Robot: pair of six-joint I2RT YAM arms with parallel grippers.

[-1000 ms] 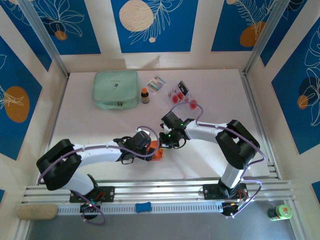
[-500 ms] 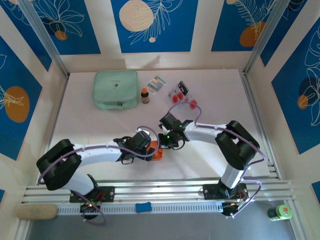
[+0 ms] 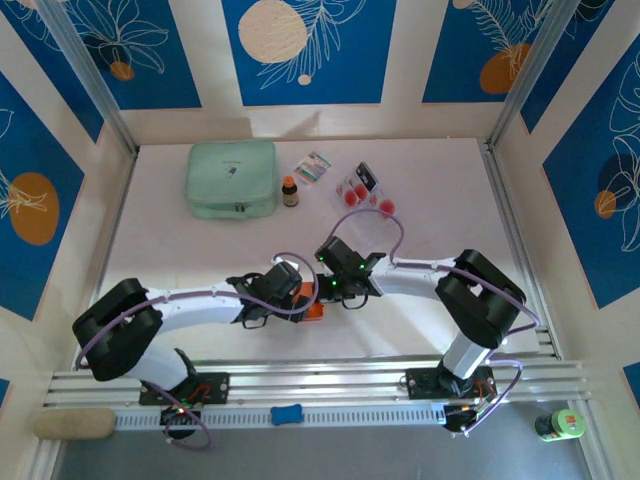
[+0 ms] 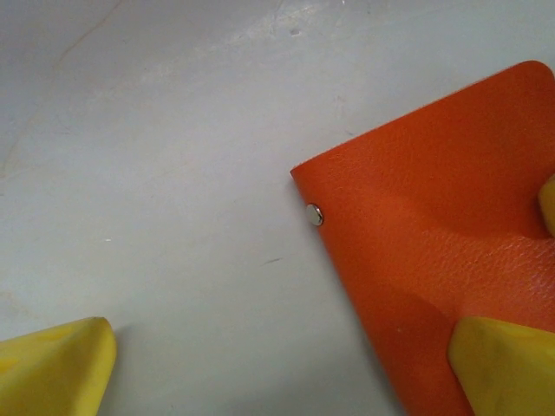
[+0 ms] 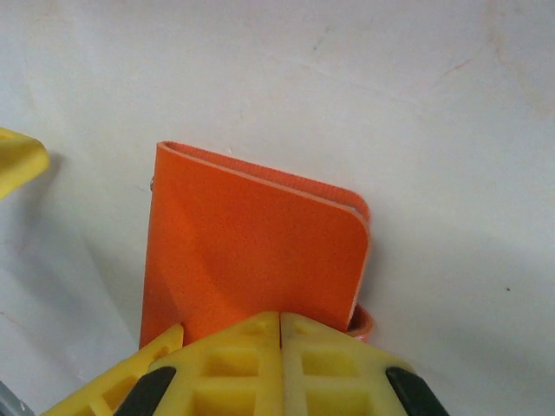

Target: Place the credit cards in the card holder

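Note:
The orange card holder lies on the white table between the two grippers, with one cover tilted up off the layer behind it. My left gripper is open, one yellow finger resting on the holder's corner and the other on bare table. My right gripper is shut, its fingers flush together and pressed against the holder's near edge. In the top view the left gripper and right gripper meet over the holder. A clear plastic pack lies at the back of the table, with red round pieces in it.
A mint-green zip pouch sits at the back left. Beside it stand a small brown bottle and a patterned packet. Framed walls close in the table's left, right and back sides.
My right gripper has turned slightly at the card holder, and its forearm has shifted. The left arm has stayed put.

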